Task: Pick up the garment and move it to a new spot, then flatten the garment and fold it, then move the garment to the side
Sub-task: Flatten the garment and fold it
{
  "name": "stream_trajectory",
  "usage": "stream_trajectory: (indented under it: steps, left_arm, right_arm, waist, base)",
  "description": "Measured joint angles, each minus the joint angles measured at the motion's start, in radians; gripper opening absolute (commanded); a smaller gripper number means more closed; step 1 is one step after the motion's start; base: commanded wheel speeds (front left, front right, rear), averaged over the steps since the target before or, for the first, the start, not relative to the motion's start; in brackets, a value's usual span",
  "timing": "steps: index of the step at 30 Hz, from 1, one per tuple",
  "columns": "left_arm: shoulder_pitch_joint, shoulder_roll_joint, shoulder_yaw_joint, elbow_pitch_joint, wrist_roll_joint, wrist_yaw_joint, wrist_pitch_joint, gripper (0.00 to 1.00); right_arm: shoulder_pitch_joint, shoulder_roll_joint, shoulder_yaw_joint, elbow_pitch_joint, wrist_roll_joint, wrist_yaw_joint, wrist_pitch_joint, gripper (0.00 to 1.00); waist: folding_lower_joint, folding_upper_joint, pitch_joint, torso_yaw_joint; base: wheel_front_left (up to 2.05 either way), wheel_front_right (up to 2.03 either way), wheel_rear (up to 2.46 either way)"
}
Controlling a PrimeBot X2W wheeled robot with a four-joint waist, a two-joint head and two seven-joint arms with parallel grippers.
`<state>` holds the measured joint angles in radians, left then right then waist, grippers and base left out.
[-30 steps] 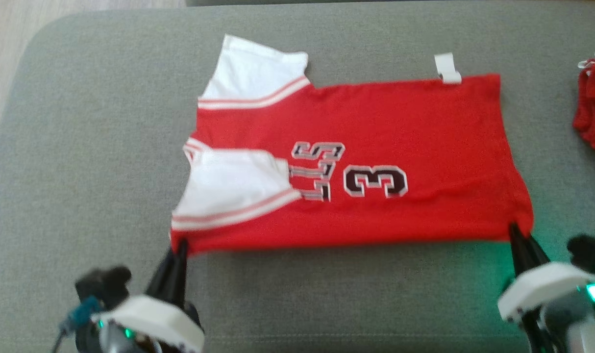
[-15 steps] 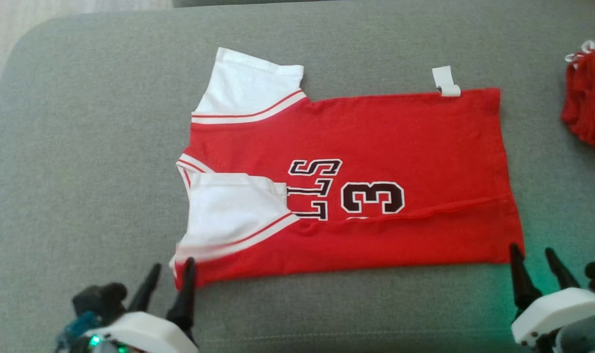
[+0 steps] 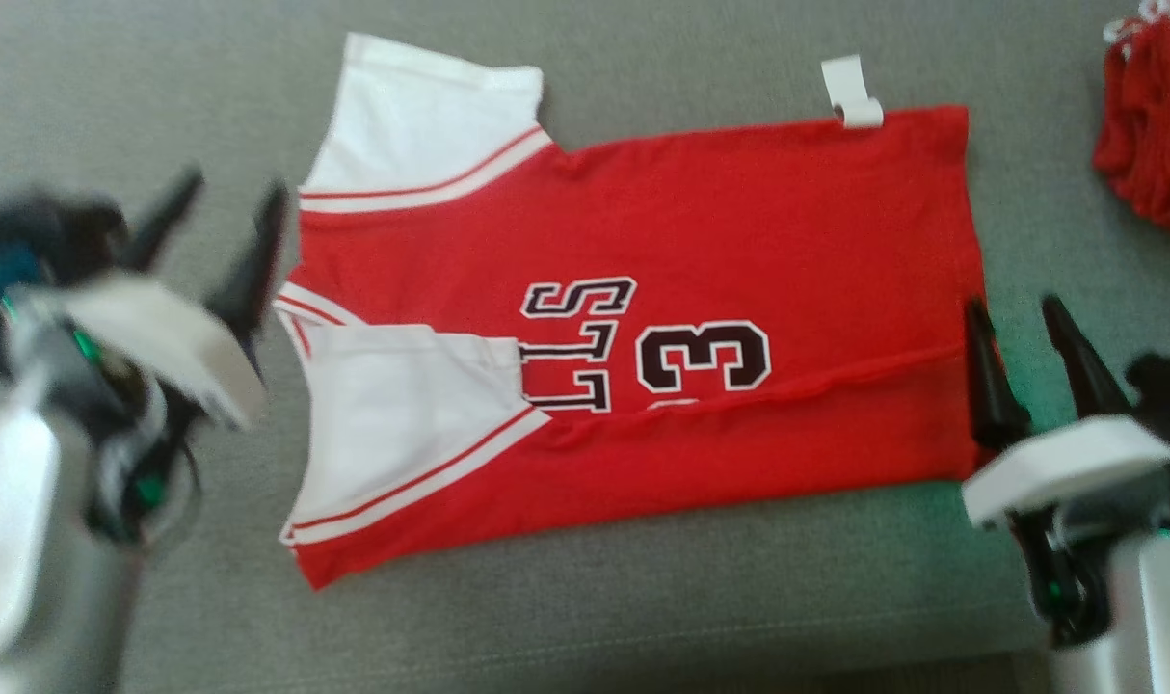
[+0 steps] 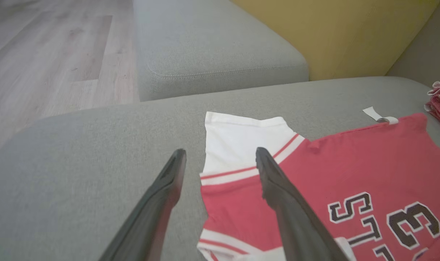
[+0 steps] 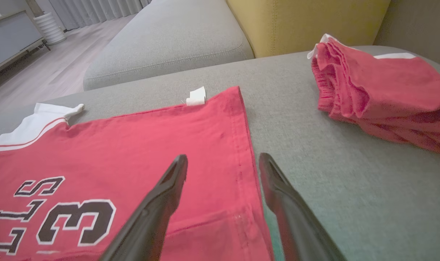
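The garment (image 3: 720, 222) is a red jersey with white sleeves and black lettering, lying flat on the grey cushion, its near edge folded over. My left gripper (image 3: 230, 200) hovers open beside the collar end, left of the upper white sleeve (image 4: 238, 141). In the left wrist view its fingers (image 4: 220, 159) straddle the sleeve's edge without touching it. My right gripper (image 3: 1019, 313) stands open at the hem end, one finger over the red cloth (image 5: 151, 137). In the right wrist view the right gripper (image 5: 221, 165) spans the hem with nothing between its fingers.
A bunched red garment (image 3: 1149, 125) (image 5: 383, 94) lies at the cushion's far right. A white tag (image 3: 850, 92) sticks out from the jersey's far edge. Behind are a second grey cushion (image 4: 212, 47), a yellow backrest (image 4: 336, 32) and wood floor (image 4: 53, 58) on the left.
Both grippers opened and let go of the jersey's near corners. Both then moved up along the jersey's ends. The near edge now lies folded over; the camera also shifted.
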<state>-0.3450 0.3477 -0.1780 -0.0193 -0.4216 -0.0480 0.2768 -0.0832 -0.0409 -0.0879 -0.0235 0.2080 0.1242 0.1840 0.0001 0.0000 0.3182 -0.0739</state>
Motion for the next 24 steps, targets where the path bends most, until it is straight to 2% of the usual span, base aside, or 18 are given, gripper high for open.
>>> stream_trajectory:
  steps: [6, 12, 17, 24]
  left_arm:
    - [-0.246, 0.059, -0.009, 0.125, -0.032, -0.046, 0.15, 1.0]
    - [-0.437, 0.078, -0.038, 0.229, -0.04, -0.058, 0.252, 1.0]
    - [-0.527, 0.094, -0.048, 0.303, -0.04, -0.059, 0.333, 1.0]
    - [-0.584, 0.124, -0.048, 0.356, -0.039, -0.054, 0.372, 1.0]
  right_arm:
    - [-0.123, -0.002, 0.085, 0.008, 0.0, 0.0, -0.015, 1.0]
    - [-0.247, -0.004, 0.151, 0.024, -0.003, 0.0, -0.039, 1.0]
    - [-0.305, -0.004, 0.195, 0.038, -0.004, 0.0, -0.055, 1.0]
    - [-0.359, -0.005, 0.219, 0.053, -0.004, 0.0, -0.075, 1.0]
  waist:
    - [0.0001, 0.0, 0.095, -0.037]
    - [0.0003, 0.0, 0.192, -0.08]
    - [0.0003, 0.0, 0.255, -0.119]
    - [0.0001, 0.0, 0.3, -0.17]
  base:
    - [0.0, 0.0, 0.0]
    - [0.0, 0.0, 0.0]
    - [0.0, 0.0, 0.0]
    - [0.0, 0.0, 0.0]
